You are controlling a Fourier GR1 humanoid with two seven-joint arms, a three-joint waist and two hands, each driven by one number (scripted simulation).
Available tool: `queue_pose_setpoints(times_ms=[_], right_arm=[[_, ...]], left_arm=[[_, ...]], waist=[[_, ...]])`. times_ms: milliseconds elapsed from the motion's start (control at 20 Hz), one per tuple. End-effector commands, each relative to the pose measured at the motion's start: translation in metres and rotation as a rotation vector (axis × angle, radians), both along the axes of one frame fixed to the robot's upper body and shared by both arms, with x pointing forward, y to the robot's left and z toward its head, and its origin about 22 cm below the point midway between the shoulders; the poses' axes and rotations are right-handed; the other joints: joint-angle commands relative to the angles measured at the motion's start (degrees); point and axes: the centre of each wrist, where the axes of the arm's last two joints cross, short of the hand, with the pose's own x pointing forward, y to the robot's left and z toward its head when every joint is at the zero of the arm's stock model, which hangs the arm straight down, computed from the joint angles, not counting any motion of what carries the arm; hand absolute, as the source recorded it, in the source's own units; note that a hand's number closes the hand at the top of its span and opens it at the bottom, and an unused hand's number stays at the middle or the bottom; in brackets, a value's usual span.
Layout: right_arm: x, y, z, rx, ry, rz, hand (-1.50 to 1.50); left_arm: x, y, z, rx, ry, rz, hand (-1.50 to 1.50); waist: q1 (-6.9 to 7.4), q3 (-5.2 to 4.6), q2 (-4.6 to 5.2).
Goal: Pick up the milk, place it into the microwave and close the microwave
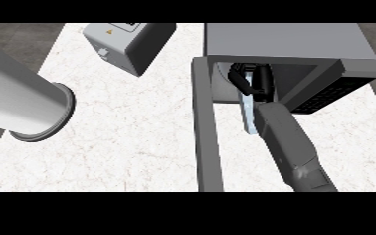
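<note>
At far left a grey cylinder stands on the white worktop [125, 144]; the left hand is out of view. A grey box [129, 42] lies well left of the right hand, clear of its path. Next comes the open microwave door [206, 129], edge-on just left of the right forearm. The right hand [246, 79] is inside the microwave [286, 40], fingers curled round what looks like the milk [248, 109], a pale carton partly hidden. By my judgement, picking is done and placing is nearly so; release, withdrawal and closing remain. Room is tight: cavity walls flank the hand, and the door bounds the way out.
</note>
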Motion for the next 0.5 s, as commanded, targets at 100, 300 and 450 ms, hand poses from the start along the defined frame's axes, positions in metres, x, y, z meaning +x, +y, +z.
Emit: queue_pose_setpoints(times_ms=[100, 300, 450], right_arm=[[0.024, 0.002, 0.018, -0.099, -0.086, -0.03, 1.5], [0.027, -0.013, 0.015, -0.144, -0.11, -0.064, 1.5], [0.03, 0.003, 0.02, -0.252, -0.129, -0.078, 1.5]], left_arm=[[0.012, 0.004, -0.004, -0.008, 0.0, -0.017, -1.5], [0.013, 0.003, 0.003, -0.004, -0.007, -0.013, -1.5], [0.01, -0.003, -0.014, -0.012, 0.004, -0.027, -1.5]], waist=[[0.52, 0.0, 0.23], [1.16, 0.05, 0.57], [1.45, 0.0, 0.56]])
